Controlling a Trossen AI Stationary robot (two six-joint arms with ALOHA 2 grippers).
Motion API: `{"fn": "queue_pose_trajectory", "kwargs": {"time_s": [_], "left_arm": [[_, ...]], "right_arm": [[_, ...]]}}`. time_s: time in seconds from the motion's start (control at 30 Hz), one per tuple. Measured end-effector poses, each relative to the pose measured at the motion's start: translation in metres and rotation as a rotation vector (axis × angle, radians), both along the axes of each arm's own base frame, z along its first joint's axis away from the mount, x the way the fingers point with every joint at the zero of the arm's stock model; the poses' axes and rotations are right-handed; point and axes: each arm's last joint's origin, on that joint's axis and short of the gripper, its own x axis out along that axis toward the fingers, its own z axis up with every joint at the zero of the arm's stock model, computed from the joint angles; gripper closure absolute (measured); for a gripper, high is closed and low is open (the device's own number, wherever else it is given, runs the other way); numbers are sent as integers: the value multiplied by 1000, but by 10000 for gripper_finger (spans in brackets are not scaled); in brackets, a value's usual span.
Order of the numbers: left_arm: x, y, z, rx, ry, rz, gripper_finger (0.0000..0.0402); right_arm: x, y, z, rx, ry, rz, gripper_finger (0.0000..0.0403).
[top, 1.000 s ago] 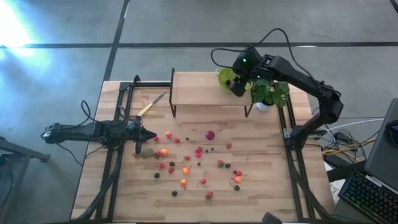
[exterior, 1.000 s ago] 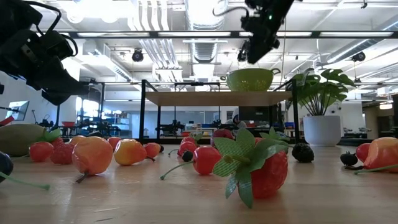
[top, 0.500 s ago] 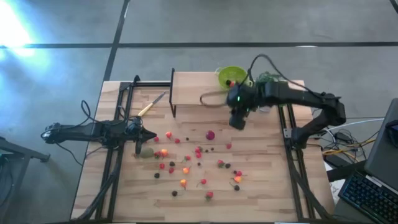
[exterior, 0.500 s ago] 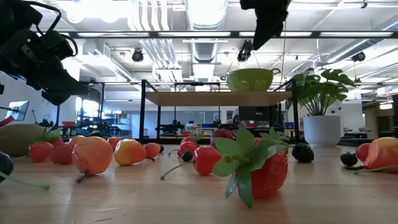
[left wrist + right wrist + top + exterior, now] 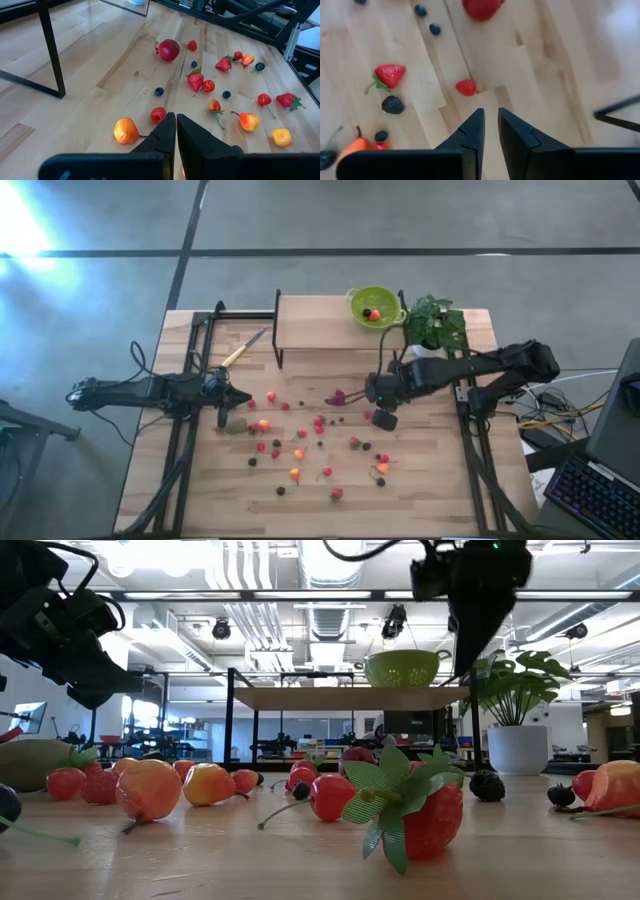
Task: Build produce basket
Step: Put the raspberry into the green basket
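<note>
Red raspberry [image 5: 466, 87] just ahead of right gripper [image 5: 489, 125]

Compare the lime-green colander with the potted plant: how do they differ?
The lime-green colander is a low, open bowl with fruit inside; the potted plant is a white pot topped with dark green leaves. The colander sits on the raised shelf; the plant stands beside the shelf. Both are green, upright and at the table's far side.

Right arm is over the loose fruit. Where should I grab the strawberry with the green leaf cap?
Probably pinch the strawberry across its broad red body, coming straight down from above. It lies on its side, and the leafy cap at one end looks too thin to hold.
</note>
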Motion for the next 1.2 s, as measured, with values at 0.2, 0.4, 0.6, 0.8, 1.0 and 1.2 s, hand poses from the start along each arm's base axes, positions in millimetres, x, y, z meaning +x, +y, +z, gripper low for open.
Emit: {"fn": "queue_pose_trajectory", "kwargs": {"time_s": [0.2,0.4,0.6,0.8,1.0,1.2], "left_arm": [[0,0,0,0,0,0,381],[0,0,0,0,0,0,381],[0,0,0,0,0,0,381],[0,0,0,0,0,0,381],[0,0,0,0,0,0,381],[0,0,0,0,0,0,381]], "right_arm": [[-2,6,-33,2,-37,70,319],[-4,6,-58,16,-96,118,278],[-6,5,-75,18,-150,125,235],[-11,5,-86,18,-160,126,201],[-9,5,-89,21,-217,122,183],[-11,5,-98,22,-259,120,179]]}}
